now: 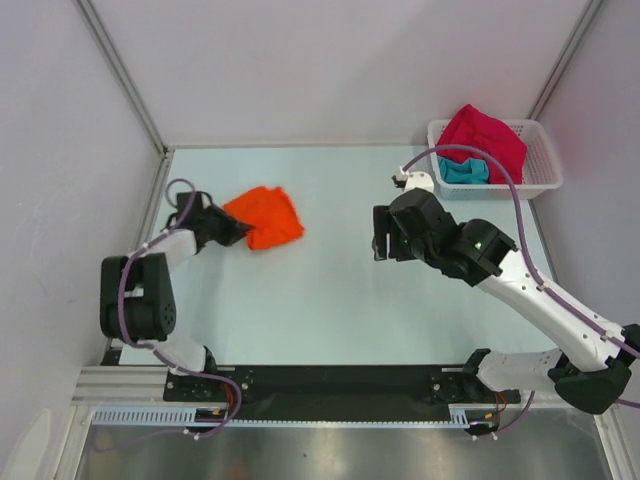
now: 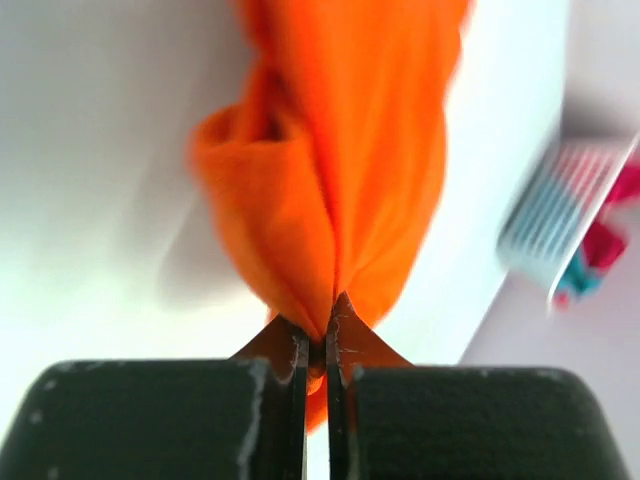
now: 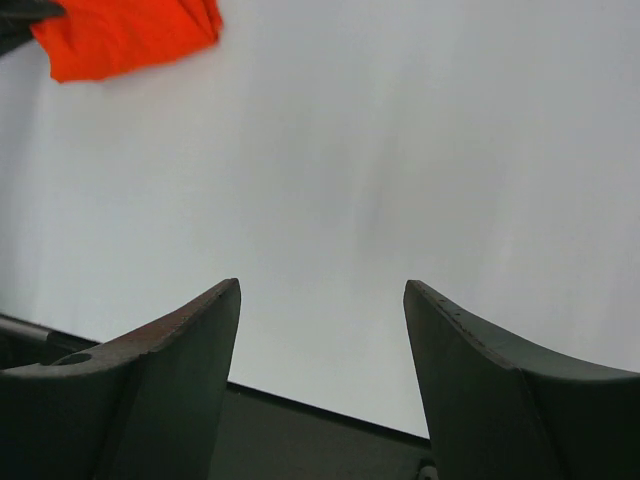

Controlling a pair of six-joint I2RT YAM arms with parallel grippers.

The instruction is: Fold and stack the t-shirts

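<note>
The orange shirt [image 1: 265, 217] is bunched at the left of the table [image 1: 350, 300], its edge clamped by the left gripper [image 2: 316, 340]. Spreading is judged the step in hand: a 2nd edge must next be taken by the right gripper [image 3: 322, 300], held wide apart and empty.

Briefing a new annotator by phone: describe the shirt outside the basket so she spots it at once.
On the pale table, look left, where the left arm reaches. A crumpled t-shirt lies there, one edge pinched in that arm's shut jaws. It alone is bright orange; the crimson shirt and teal shirt sit in the white basket at the far right corner.
</note>
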